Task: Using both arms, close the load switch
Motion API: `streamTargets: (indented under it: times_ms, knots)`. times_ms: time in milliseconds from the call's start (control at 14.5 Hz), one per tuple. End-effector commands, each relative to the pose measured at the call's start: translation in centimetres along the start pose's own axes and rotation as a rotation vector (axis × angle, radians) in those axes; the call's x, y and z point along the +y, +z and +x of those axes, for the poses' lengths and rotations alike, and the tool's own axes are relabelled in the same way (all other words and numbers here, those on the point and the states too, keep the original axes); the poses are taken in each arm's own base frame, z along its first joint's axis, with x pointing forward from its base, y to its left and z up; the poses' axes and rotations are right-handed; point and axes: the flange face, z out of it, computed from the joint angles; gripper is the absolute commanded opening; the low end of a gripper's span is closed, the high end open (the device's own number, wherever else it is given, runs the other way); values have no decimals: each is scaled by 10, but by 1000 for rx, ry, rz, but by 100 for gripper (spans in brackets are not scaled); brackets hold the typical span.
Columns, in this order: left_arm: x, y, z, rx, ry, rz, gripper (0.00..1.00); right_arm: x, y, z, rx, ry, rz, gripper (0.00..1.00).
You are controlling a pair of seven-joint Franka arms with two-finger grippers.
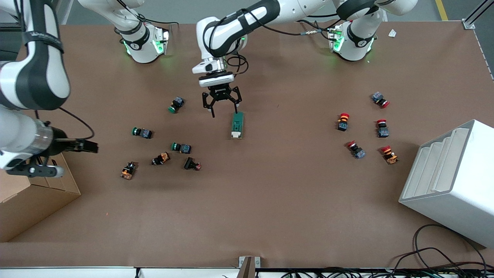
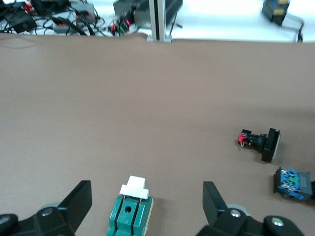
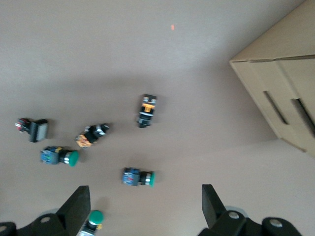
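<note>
Cardboard box [image 1: 34, 193] low in the frame at the right arm's end of the brown table [image 1: 247, 216], white stepped bin [image 1: 451, 173] low at the left arm's end. Just above the box in the frame, right gripper [image 1: 90, 146] hanging near the table's edge, jaws spread wide with nothing between them, well apart from the work and apparently waiting. Higher up, a scatter of green-capped push buttons [image 1: 180, 147] toward the right arm's end and red-capped push buttons [image 1: 355, 150] toward the left arm's. At the middle of the frame, load switch [image 1: 237, 125] lying flat and alone, cream lever end pointing at the front camera, dark green body pointing toward the robots' bases. Directly above it in the frame, left gripper [image 1: 224, 108] poised over the switch's green end, jaws wide open and empty, one finger to either side of the block and apparently not touching it. Likely trouble from here: pressing the lever without a firm clamp on the body and sending the loose block skidding over the smooth table; coming down off-centre and landing a fingertip on the block, tipping or spinning it; sweeping the right arm in low across the green-capped buttons and scattering them; crowding two grippers onto one small part and knocking fingers together.
</note>
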Motion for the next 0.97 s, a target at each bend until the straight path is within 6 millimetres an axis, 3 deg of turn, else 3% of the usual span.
streamTargets:
  times_ms: [0, 138, 276, 622, 899]
  knots:
    - [7, -6, 36, -106, 70, 13, 99, 19, -9, -18, -17, -52, -18, 100]
    - [-1, 6, 70, -167, 69, 29, 99, 18, -12, -22, -22, -53, -21, 100]
    - [-19, -5, 128, -241, 36, 23, 99, 19, -15, -24, -26, -51, -21, 100]
    - [-101, -14, 267, -416, 29, -16, 100, 14, -30, -43, -55, -48, -21, 100]
    - [-165, -11, 329, -504, 89, -9, 100, 16, -44, -58, -44, -45, -21, 100]
